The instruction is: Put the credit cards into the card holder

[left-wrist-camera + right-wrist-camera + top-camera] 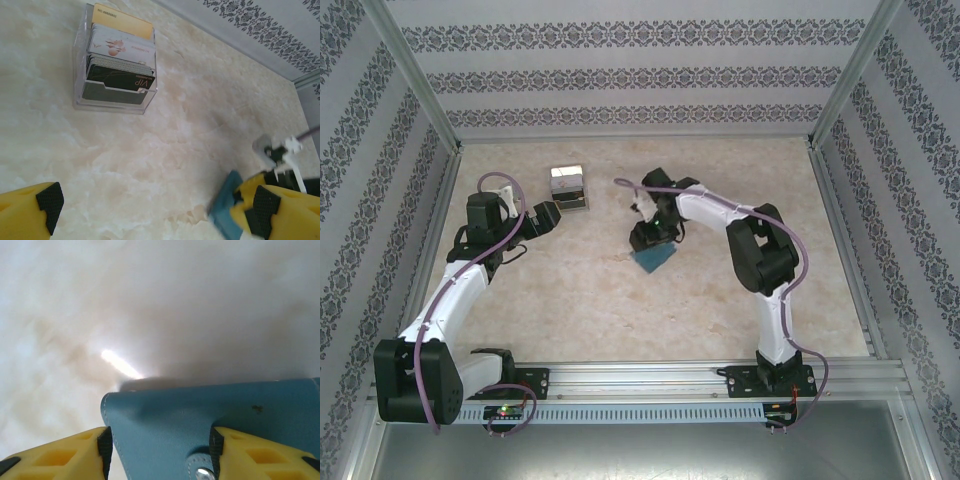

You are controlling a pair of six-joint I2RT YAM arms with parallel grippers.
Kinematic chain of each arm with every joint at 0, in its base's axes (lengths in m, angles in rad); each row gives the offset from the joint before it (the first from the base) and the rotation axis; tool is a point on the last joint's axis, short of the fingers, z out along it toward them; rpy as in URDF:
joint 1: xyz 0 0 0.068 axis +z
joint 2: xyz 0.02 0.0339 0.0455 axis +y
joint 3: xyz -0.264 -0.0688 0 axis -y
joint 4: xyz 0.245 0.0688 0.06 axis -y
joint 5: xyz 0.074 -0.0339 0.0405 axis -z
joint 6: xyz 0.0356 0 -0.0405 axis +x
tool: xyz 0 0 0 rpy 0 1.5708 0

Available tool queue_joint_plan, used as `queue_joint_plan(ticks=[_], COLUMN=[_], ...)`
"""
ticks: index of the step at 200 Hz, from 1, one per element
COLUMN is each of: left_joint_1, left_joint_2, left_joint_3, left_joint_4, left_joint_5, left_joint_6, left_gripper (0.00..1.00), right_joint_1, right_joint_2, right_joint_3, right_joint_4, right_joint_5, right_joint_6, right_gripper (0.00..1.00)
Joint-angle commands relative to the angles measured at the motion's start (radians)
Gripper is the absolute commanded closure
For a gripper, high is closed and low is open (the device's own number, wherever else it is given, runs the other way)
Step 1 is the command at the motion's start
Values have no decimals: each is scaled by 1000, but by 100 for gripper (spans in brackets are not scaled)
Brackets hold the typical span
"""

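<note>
Cards: the credit cards [120,60] stand packed on edge in a clear box [79,65], ahead of the left hand [155,205] and toward its left finger. The tan one is at the back, the whitish ones are in the middle and the dark "VIP" one is in front.

Judged thin, stiff, light and slick. Best pinched by the exposed top edge, one at a time (tight packing may drag neighbours out).

Left hand: fingers spread wide, holding nothing, above the worktop [150,150].

Card holder [200,410]: teal, soft-looking leather with a snap, likely floppy. It lies under the part-spread fingers of the right hand [160,445], its edge at one pad. No card is seen in it.
</note>
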Motion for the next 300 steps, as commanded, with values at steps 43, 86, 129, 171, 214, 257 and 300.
queue_joint_plan(ticks=[43,86,129,171,214,257,300], left_joint_1=[-120,-297,-368,-405,-415,-430,-440], left_joint_2=[181,440,626,715,774,813,808], left_joint_3=[91,215,311,376,388,413,410], left_joint_4=[-45,-108,-184,-247,-273,-304,-288], left_joint_5=[274,362,390,414,450,502,545], left_joint_6=[55,82,132,170,189,216,209], left_gripper=[4,19,26,33,36,39,52], right_joint_1=[-54,14,48,55,54,52,52], right_joint_2=[-354,-416,-390,-355,-329,-311,-300], right_joint_3=[-321,-485,-570,-583,-574,-573,-567], right_joint_4=[195,275,352,385,393,409,406], right_joint_5=[112,121,124,145,165,175,184], right_joint_6=[348,502,599,621,623,630,634], right_gripper=[65,72,75,76,76,77,77])
